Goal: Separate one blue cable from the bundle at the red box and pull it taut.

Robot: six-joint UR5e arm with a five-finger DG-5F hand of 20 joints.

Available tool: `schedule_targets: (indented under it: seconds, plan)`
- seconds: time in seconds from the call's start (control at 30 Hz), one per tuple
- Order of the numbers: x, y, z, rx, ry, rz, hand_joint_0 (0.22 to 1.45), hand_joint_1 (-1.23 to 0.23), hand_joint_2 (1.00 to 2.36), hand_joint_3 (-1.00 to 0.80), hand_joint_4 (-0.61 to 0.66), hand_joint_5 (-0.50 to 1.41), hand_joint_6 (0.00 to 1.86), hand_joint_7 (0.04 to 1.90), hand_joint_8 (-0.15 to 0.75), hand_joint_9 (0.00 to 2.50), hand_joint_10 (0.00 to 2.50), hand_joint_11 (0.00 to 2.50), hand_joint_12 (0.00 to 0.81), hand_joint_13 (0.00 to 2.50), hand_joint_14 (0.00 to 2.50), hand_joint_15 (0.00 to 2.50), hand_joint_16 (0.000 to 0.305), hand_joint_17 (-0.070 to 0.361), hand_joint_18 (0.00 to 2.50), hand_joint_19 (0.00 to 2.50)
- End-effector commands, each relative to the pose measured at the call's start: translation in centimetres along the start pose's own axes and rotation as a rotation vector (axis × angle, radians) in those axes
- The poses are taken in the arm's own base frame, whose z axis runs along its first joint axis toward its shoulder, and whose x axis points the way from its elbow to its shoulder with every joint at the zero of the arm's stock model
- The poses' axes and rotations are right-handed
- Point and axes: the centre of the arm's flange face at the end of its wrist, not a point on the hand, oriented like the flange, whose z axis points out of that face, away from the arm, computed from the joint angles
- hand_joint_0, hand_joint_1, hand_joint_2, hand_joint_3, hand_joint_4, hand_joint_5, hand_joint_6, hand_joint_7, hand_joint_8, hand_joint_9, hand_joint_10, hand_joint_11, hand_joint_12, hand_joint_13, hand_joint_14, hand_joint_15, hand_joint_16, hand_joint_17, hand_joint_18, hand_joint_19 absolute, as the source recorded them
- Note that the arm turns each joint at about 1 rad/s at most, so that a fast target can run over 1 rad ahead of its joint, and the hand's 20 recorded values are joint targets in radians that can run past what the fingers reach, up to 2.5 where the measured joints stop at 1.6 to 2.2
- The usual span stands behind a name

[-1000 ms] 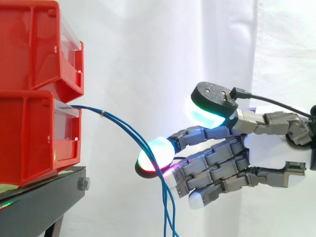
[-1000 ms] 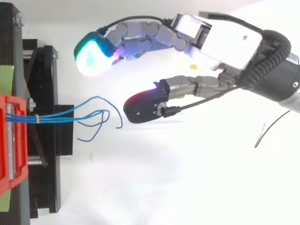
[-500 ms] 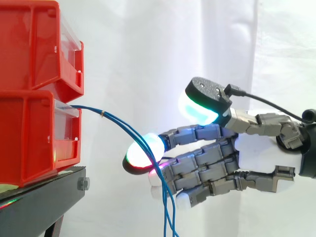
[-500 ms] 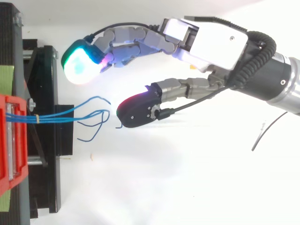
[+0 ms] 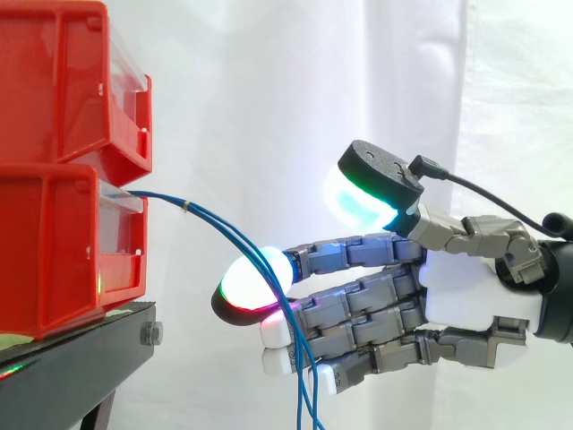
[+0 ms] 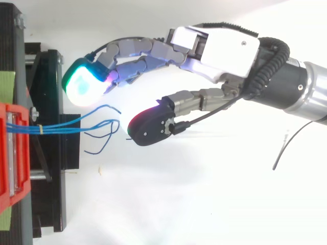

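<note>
1. The hand (image 5: 466,287) has pushed closer to the red box (image 5: 63,242) over the last second. Its fingertips (image 5: 249,282) now reach past the sagging blue cables (image 5: 219,228).
2. The hand is wide: fingers nearly straight, thumb (image 6: 150,126) spread apart, holding nothing.
3. The blue cables hang from the box slot ahead of the palm. From above, their loose ends lie between the fingers and thumb, just off the thumb pad.
4. The approach looks about done and no strand is singled out yet. Pinching one strand is likely next.

blue cables (image 5: 184,207): lower ends cut by bottom edge | red bins (image 5: 54,251): cut at left edge
</note>
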Motion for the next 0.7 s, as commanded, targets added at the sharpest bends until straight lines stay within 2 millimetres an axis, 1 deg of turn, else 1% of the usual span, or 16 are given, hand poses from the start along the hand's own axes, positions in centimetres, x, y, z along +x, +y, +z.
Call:
schedule_targets:
  seconds: [0.0, 0.07, 0.1, 0.13, 0.17, 0.3, 0.4, 0.63, 0.67]
  plan:
    - [0.0, -0.3, 0.3, -0.013, 0.013, 0.015, 0.55, -0.55, 1.0, -0.49, 0.28, -0.19, 0.5, 0.84, 0.287, 0.59, 0.01, 0.45, 0.345, 0.56, 0.01, 0.32, 0.045, 0.101, 0.48, 0.6]
    - [0.3, -0.8, 0.8, -0.023, 0.017, 0.02, 0.55, -0.55, 1.0, -0.49, 0.28, -0.19, 0.5, 0.84, 0.286, 0.59, 0.01, 0.45, 0.345, 0.56, 0.01, 0.32, 0.045, 0.102, 0.48, 0.6]
    - [0.2, -0.7, 0.9, -0.028, 0.015, 0.023, 0.55, -0.55, 1.0, -0.49, 0.27, -0.19, 0.5, 0.84, 0.284, 0.58, 0.01, 0.45, 0.346, 0.56, 0.01, 0.32, 0.045, 0.102, 0.48, 0.6]
    - [0.3, -1.7, 1.0, -0.024, 0.021, 0.025, 0.55, -0.55, 1.0, -0.49, 0.26, -0.2, 0.5, 0.84, 0.282, 0.58, 0.01, 0.44, 0.346, 0.56, 0.01, 0.32, 0.045, 0.102, 0.48, 0.6]
    - [0.5, -2.1, 1.2, -0.022, 0.027, 0.03, 0.55, -0.55, 1.0, -0.49, 0.25, -0.2, 0.5, 0.83, 0.282, 0.58, 0.01, 0.44, 0.346, 0.56, 0.01, 0.32, 0.046, 0.102, 0.48, 0.6]
    - [0.5, -1.2, 1.9, -0.041, 0.051, 0.084, 0.55, -0.55, 1.0, -0.49, 0.24, -0.2, 0.5, 0.84, 0.283, 0.58, 0.01, 0.45, 0.346, 0.56, 0.01, 0.33, 0.046, 0.103, 0.48, 0.6]
    - [0.4, -0.6, 2.2, -0.019, 0.063, 0.08, 0.55, -0.55, 1.0, -0.49, 0.25, -0.2, 0.5, 0.84, 0.281, 0.58, 0.01, 0.44, 0.345, 0.56, 0.01, 0.33, 0.046, 0.104, 0.49, 0.6]
    - [0.5, -0.6, 2.3, -0.018, 0.071, 0.079, 0.57, -0.52, 1.0, -0.49, 0.25, -0.2, 0.5, 0.87, 0.281, 0.6, 0.01, 0.46, 0.342, 0.58, 0.01, 0.34, 0.046, 0.104, 0.51, 0.62]
    - [0.7, -0.6, 2.2, -0.019, 0.086, 0.079, 0.57, -0.52, 1.0, -0.49, 0.25, -0.2, 0.5, 0.88, 0.28, 0.6, 0.01, 0.46, 0.342, 0.58, 0.01, 0.34, 0.046, 0.104, 0.51, 0.62]
